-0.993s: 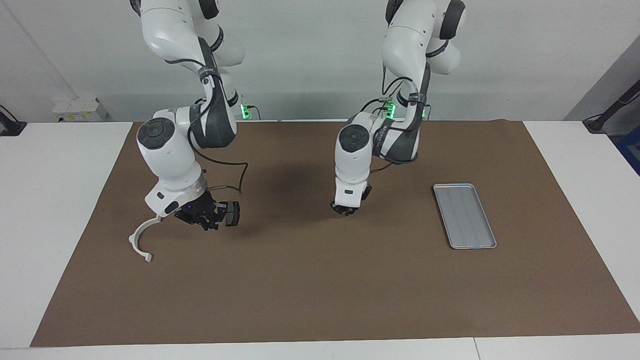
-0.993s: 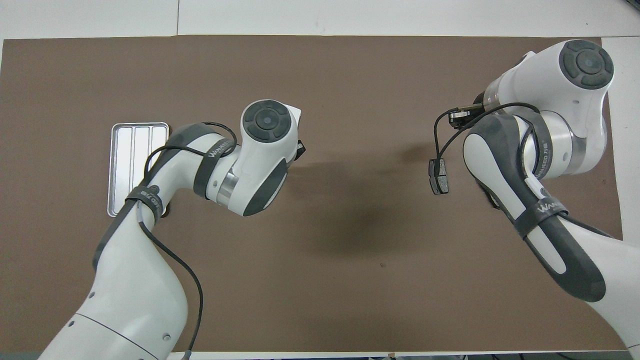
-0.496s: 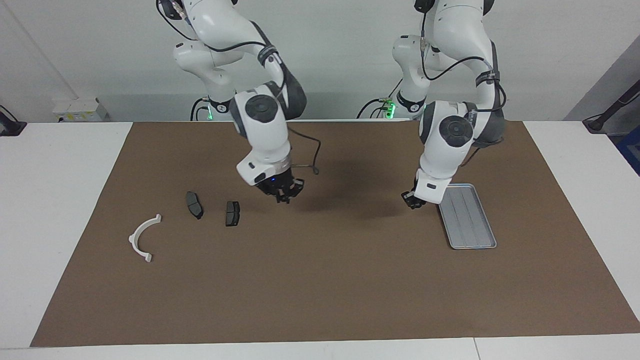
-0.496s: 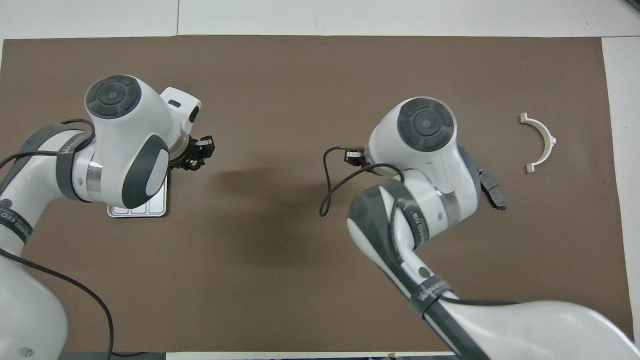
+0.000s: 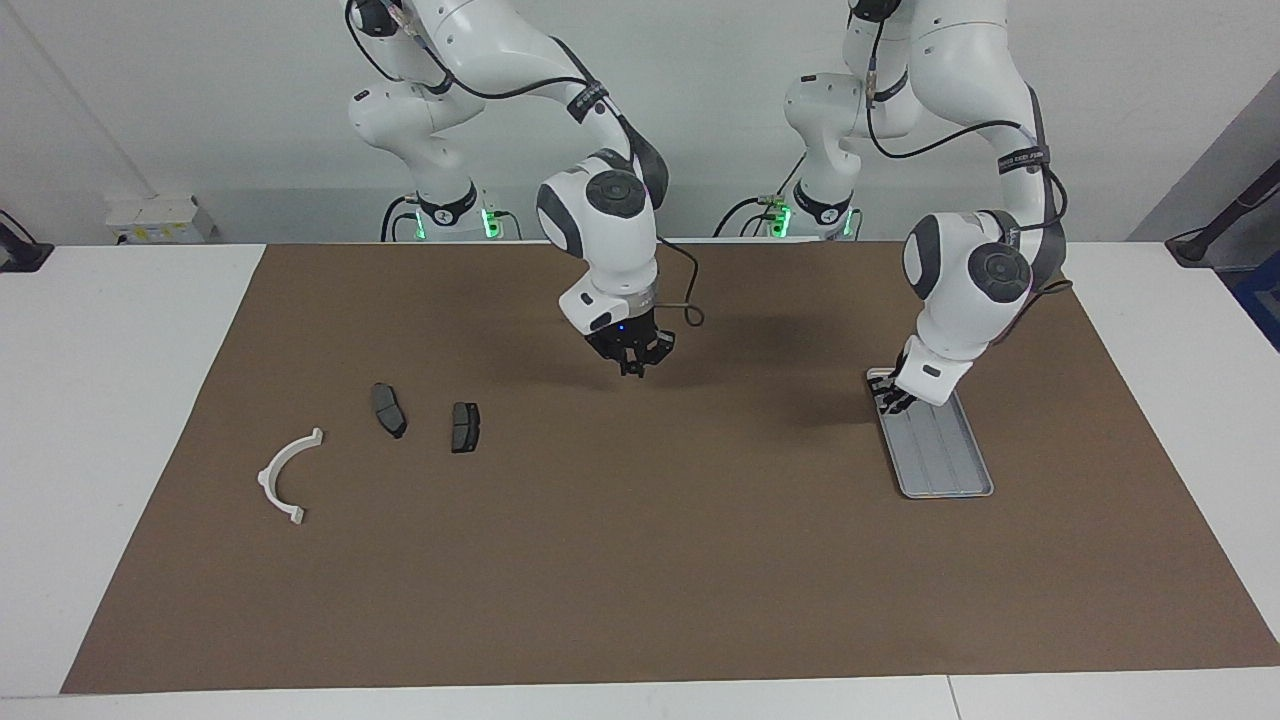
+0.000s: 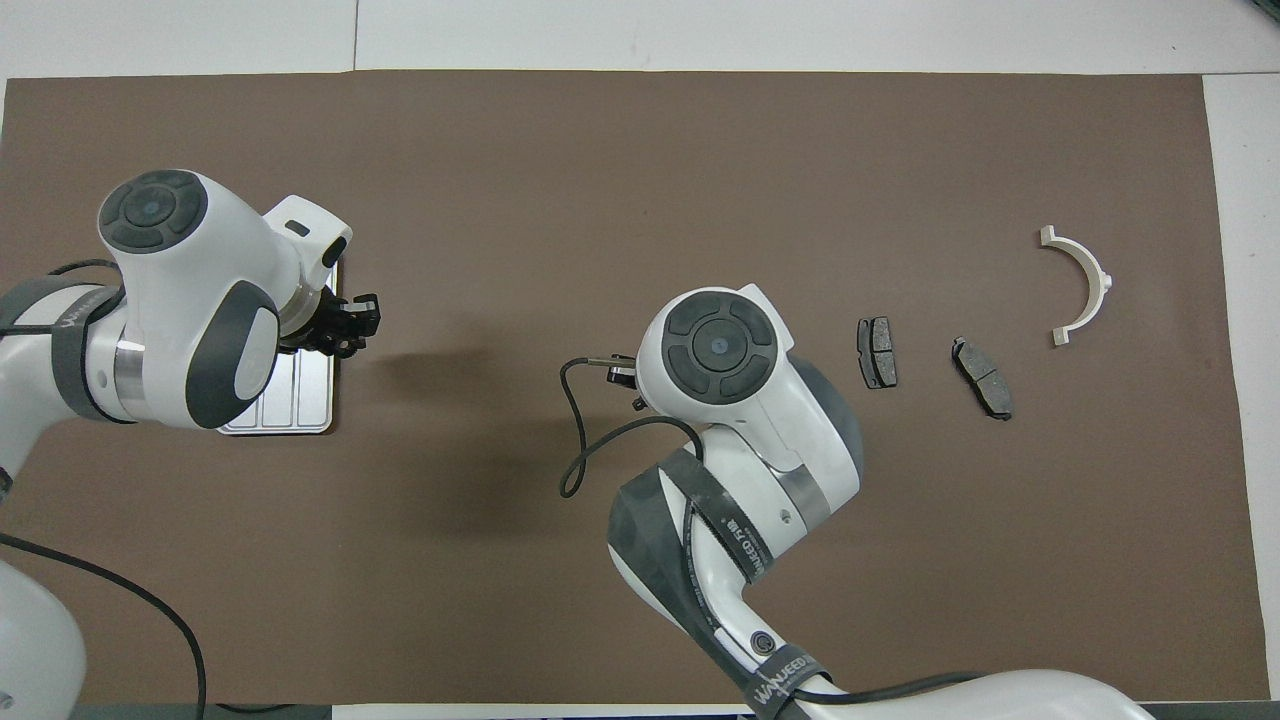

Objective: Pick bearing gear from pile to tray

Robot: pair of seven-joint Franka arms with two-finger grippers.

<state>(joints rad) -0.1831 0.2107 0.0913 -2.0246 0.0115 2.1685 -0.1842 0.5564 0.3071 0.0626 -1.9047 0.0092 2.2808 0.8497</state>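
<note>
The silver ribbed tray [image 5: 940,455] lies toward the left arm's end of the table; in the overhead view the left arm covers most of the tray [image 6: 300,405]. My left gripper [image 5: 888,400] [image 6: 355,322] hangs low over the tray's end nearest the robots. I cannot make out anything in it. My right gripper [image 5: 633,368] is shut over the bare middle of the mat. The pile lies toward the right arm's end: a white arc piece [image 5: 285,475] [image 6: 1080,285] and two dark brake pads [image 5: 388,410] [image 5: 465,427]. No bearing gear shows.
A brown mat [image 5: 640,560] covers most of the white table [image 5: 100,400]. The right arm's wrist [image 6: 720,345] hides its gripper from above. A loose black cable [image 6: 575,430] loops off that wrist over the mat.
Both arms swung toward the left arm's end. The right gripper left the pile and uncovered one of the pads. The left gripper travelled from mid-mat to over the tray.
</note>
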